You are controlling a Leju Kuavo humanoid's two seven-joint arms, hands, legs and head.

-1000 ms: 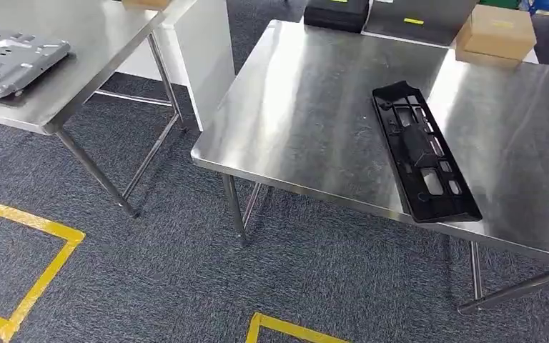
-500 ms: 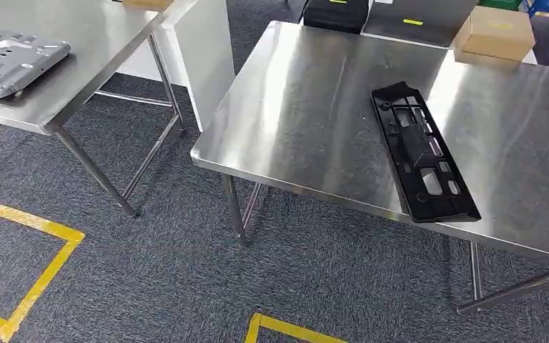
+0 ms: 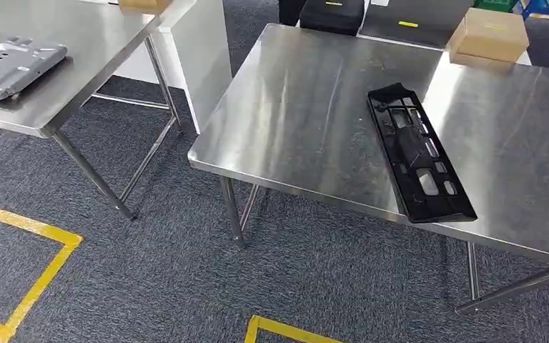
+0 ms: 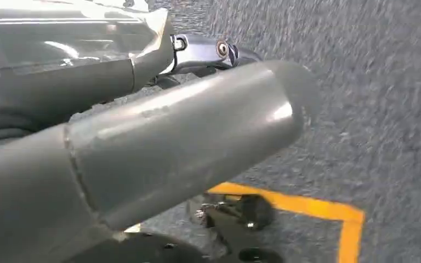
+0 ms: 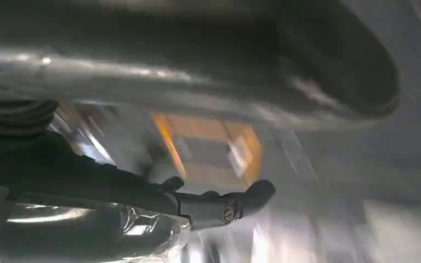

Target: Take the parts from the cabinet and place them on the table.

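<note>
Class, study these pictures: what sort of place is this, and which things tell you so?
Probably a factory or workshop training floor: stainless steel work tables, yellow tape squares marked on grey carpet, and a long black plastic moulded part laid out.

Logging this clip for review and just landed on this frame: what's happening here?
Nothing is being handled right now. A black plastic part lies flat on the steel table, one end at the near edge. A grey metal part sits on the other table to the left. The left hand and right hand hang over the carpet, and neither appears to hold a part. A cardboard box stands behind the table.
</note>
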